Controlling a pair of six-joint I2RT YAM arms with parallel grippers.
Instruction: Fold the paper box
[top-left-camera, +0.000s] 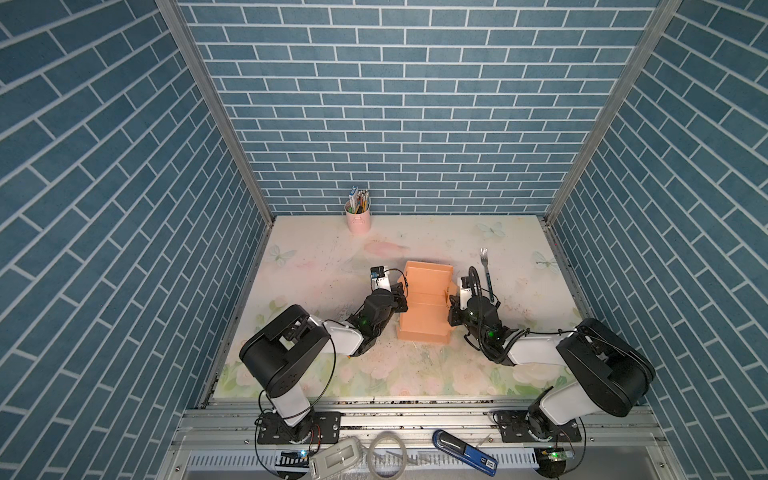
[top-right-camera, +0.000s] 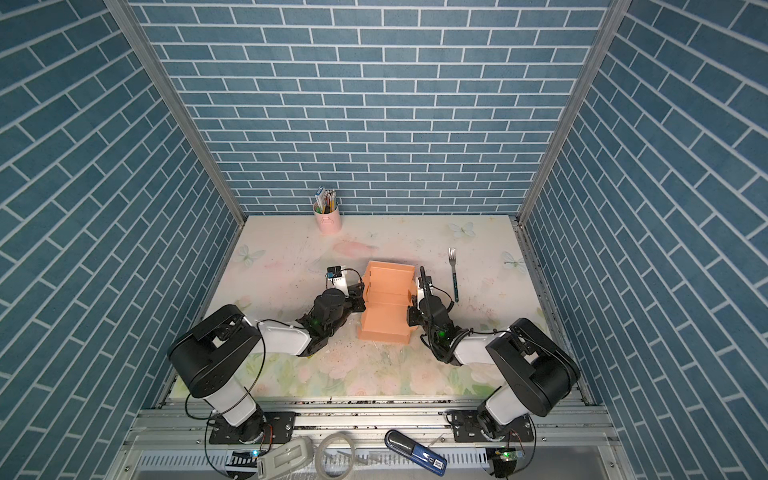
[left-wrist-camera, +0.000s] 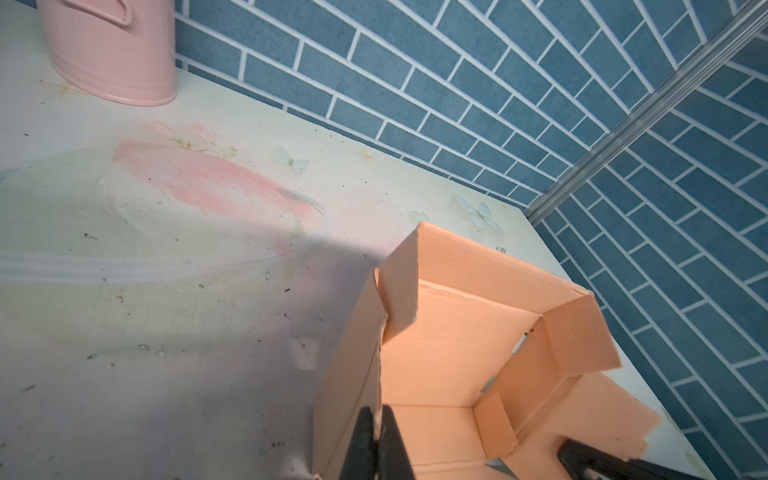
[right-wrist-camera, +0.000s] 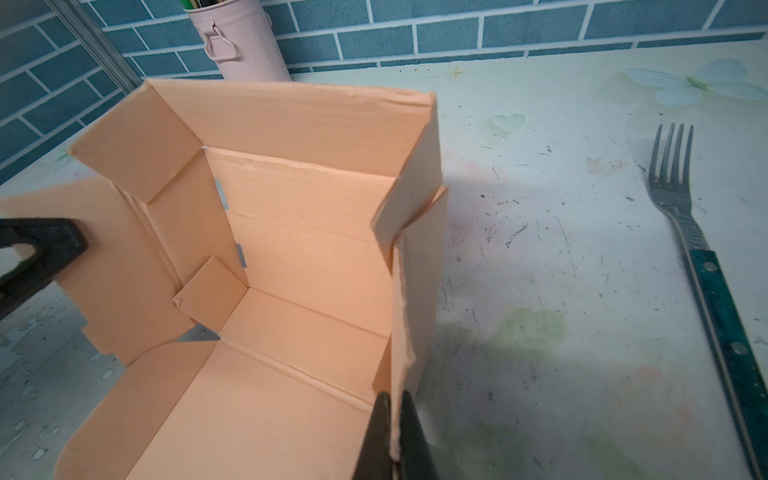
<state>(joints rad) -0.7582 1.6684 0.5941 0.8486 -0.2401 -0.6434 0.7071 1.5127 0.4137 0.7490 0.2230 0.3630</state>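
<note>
Peach card box (top-left-camera: 426, 305) stands on the table (top-left-camera: 316, 266), lower centre of both top views. Left gripper (left-wrist-camera: 377, 424) pinches its left wall, right gripper (right-wrist-camera: 392, 419) its right wall. Judged best: turn both walls together, evenly, so corner tabs (right-wrist-camera: 212, 286) tuck inside without tearing.

Both top views hang high above the near edge of the table (top-left-camera: 436, 237), look steeply down toward the far brick wall (top-left-camera: 395, 124), and share the whole tabletop. The left wrist view sits close beside the paper box (left-wrist-camera: 457, 345) at its left wall, facing the table's far right corner. The right wrist view sits close at the right wall, facing the far left corner. Both wrist views share the box's inside and the pink cup (left-wrist-camera: 112, 50); the right one adds the fork (right-wrist-camera: 712, 299).
</note>
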